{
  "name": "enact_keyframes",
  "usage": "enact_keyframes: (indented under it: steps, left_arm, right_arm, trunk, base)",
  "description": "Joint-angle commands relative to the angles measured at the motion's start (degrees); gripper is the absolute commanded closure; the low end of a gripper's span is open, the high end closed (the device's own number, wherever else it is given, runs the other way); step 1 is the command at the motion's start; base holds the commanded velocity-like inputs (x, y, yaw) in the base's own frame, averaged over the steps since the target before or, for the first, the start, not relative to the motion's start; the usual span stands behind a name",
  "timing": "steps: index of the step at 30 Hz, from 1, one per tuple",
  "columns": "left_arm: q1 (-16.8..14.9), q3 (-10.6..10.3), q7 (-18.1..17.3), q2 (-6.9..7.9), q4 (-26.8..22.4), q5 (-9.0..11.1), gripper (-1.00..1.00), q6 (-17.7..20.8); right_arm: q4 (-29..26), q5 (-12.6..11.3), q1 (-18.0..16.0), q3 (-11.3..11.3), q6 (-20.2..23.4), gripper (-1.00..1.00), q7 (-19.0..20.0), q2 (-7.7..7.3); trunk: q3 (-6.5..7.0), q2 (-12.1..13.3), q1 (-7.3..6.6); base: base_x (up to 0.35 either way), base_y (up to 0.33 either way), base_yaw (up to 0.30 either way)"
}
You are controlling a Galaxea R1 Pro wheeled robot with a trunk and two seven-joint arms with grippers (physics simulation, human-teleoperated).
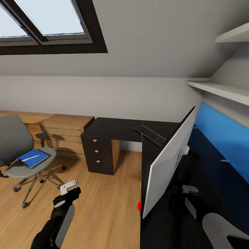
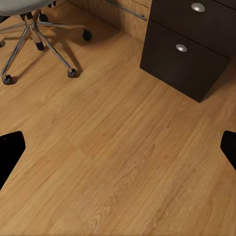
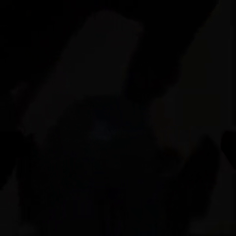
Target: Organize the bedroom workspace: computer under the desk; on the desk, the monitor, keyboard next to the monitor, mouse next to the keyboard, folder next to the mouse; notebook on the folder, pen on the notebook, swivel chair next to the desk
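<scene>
The grey swivel chair (image 1: 14,145) stands on the floor at the left, away from the desk (image 1: 114,128). On its seat lies a blue flat stack (image 1: 34,158), folder and notebook that I cannot tell apart, with the pen (image 1: 29,158) on top. The keyboard (image 1: 150,135) lies on the black desktop. The monitor (image 1: 169,162) stands close in front of me, its white back toward me. My left gripper (image 1: 71,193) (image 2: 118,152) hangs open over bare floor. My right arm (image 1: 218,224) reaches behind the monitor; its wrist view is dark. Mouse and computer are out of view.
The desk's black drawer unit (image 1: 98,152) (image 2: 191,54) stands on the floor near the chair's chrome base (image 2: 37,34). A light-wood chest (image 1: 65,131) runs along the back wall. White shelves (image 1: 221,88) hang at the right over a blue panel (image 1: 224,135).
</scene>
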Motion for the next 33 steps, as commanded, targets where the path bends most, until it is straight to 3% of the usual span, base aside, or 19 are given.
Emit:
enact_keyframes:
  steps: [1, 33]
  left_arm:
    - [0.0, 0.0, 0.3, -0.03, -0.1, 0.5, -1.0, 0.2]
    - [0.0, 0.0, 0.3, -0.02, 0.3, 0.4, -1.0, 0.1]
  right_arm:
    - [1.4, 0.9, 0.0, 0.0, 0.6, -1.0, -0.4, -0.04]
    - [1.8, 0.8, -0.2, 0.0, 1.8, -1.0, -0.4, 0.02]
  trunk:
    - [-0.08, 0.0, 0.02]
    - [-0.08, 0.0, 0.02]
  base:
    - [0.0, 0.0, 0.0]
    - [-0.032, 0.0, 0.0]
